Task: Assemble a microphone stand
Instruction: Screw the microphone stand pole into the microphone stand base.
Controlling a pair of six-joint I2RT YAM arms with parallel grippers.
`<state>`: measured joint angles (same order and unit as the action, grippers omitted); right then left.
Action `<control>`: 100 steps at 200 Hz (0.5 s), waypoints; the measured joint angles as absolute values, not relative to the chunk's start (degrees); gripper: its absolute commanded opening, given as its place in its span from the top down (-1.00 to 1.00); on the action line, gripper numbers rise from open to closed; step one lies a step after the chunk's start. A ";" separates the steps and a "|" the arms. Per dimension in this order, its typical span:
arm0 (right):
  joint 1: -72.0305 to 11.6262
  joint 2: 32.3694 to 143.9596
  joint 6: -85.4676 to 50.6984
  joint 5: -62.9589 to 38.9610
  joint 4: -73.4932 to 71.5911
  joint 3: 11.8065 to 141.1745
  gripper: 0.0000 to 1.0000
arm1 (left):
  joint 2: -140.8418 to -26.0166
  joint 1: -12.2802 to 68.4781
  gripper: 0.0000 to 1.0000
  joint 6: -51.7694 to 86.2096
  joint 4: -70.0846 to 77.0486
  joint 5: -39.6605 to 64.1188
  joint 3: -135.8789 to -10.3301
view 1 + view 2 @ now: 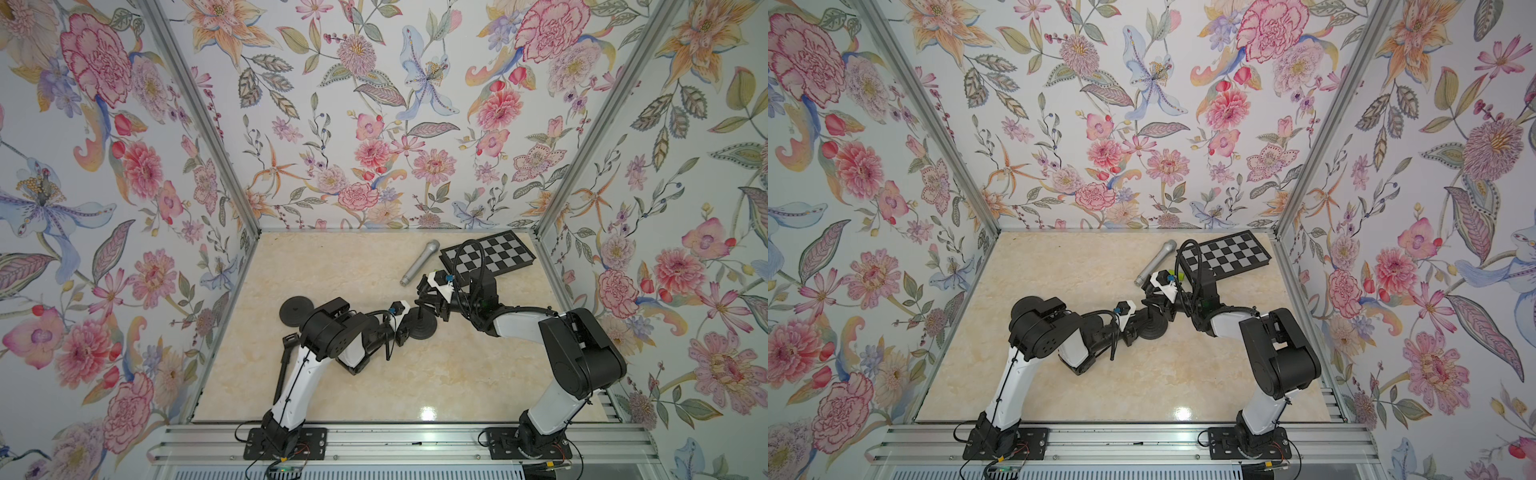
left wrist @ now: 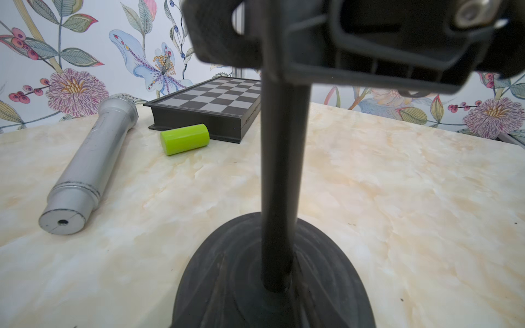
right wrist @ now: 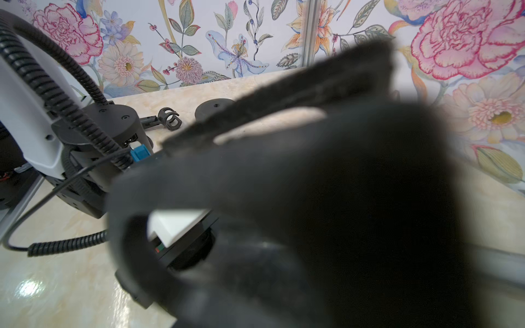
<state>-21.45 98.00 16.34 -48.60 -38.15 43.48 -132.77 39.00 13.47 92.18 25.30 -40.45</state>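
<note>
Far left, a spare black disc (image 1: 296, 311) and the mic clip (image 1: 286, 357) on its arm lie loose on the marble table (image 1: 332, 374), well clear of the action.

Next over, the left gripper (image 1: 400, 330) sits low at the rim of the round stand base (image 1: 426, 329). It looks pinched onto that rim, but its fingers show only faintly in its own wrist view, so take that loosely. The pole (image 2: 281, 170) stands upright out of the middle of the base. The right gripper (image 2: 272, 45) is clamped around it near the top, one pad on each side.

Where I'd worry: if the right arm turns or pushes the pole even slightly off axis, it levers the base. A hold on just the rim could then let the base skid or lift on one edge. A crooked pole would likely bind in its socket rather than seat. The two grippers are also close together, so a big wrist turn might bump them.

Toward the back wall, the silver microphone (image 1: 419, 262) lies near the right gripper. A green cylinder (image 2: 184, 139) and the chessboard box (image 1: 494, 249) are off to its right. A sloppy retreat could set the mic rolling.
</note>
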 measured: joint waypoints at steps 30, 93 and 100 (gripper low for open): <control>-23.64 97.36 8.75 -38.70 -53.04 35.86 1.00 | -132.88 38.70 0.23 13.87 92.18 25.26 -40.53; -44.56 100.77 -6.63 15.35 -76.60 26.13 1.00 | -132.86 38.37 0.22 13.67 92.20 26.28 -40.38; -45.76 101.49 -7.14 18.83 -77.34 26.46 1.00 | -132.86 38.35 0.22 13.67 92.20 26.35 -40.36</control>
